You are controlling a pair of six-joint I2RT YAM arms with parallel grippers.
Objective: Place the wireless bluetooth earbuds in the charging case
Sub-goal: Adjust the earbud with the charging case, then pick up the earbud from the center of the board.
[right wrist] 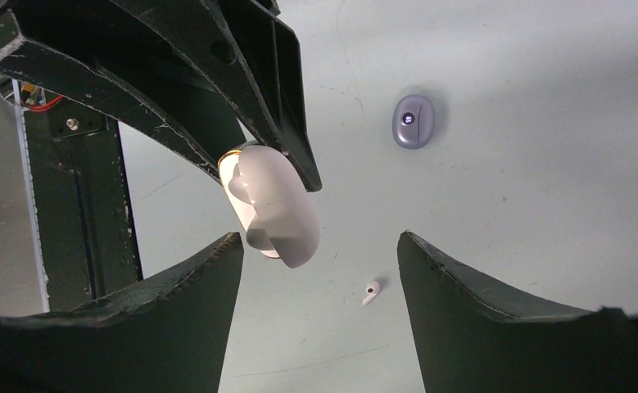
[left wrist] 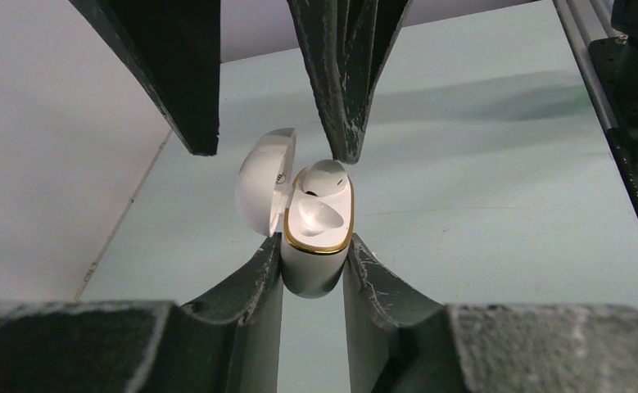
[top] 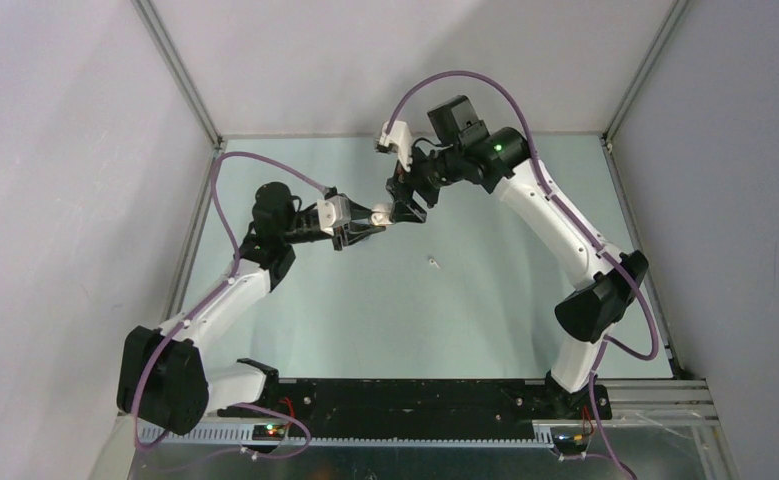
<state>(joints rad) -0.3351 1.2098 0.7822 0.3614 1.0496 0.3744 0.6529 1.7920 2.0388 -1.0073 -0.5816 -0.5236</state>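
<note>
- Two pincers meet over the middle of the pale green bench (top: 485, 320).
- Left pincer (left wrist: 314, 246) is clamped narrow on the white charging case (left wrist: 311, 277), one finger on each side of its body. It holds the case in the air with the opening turned toward the other arm.
- On the case, the lid (left wrist: 262, 184) stands open, swung back to one side, and a gold rim (left wrist: 299, 243) rings the opening.
- Right pincer (right wrist: 319, 239) stands wide and holds nothing, with its fingers on either side of the case.
- One white earbud (left wrist: 325, 175) sits at the far end of the opening, right at the tip of one right finger. I cannot tell whether they touch.
- A loose earbud (right wrist: 371, 291), also white, lies on the bench near the pincers.
- Well apart from it, a purple case (right wrist: 414, 121) lies on the bench.
</note>
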